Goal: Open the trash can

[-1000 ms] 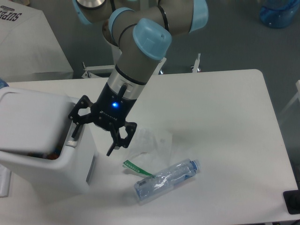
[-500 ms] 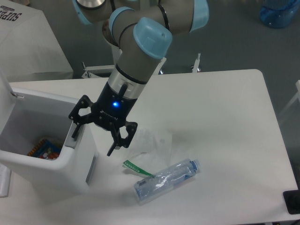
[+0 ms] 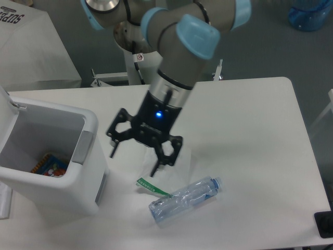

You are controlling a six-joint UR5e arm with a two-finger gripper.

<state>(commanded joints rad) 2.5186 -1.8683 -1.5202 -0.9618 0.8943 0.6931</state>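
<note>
The white boxy trash can point(image 3: 62, 185) stands at the table's left edge with its lid swung up at the far left, so the inside shows. A colourful item point(image 3: 49, 164) lies at its bottom. The grey push tab point(image 3: 83, 147) sits on its right rim. My gripper point(image 3: 133, 161) hangs open and empty to the right of the can, clear of the tab, above the table.
A clear crushed plastic bottle point(image 3: 184, 199) with a green label strip lies on the table in front of the gripper. A crumpled clear plastic wrap point(image 3: 177, 159) lies just behind it. A white covered stand point(image 3: 31, 47) is at the back left.
The lid has swung fully open, showing the inside of the can. My gripper has moved right, away from the push tab, still open.
</note>
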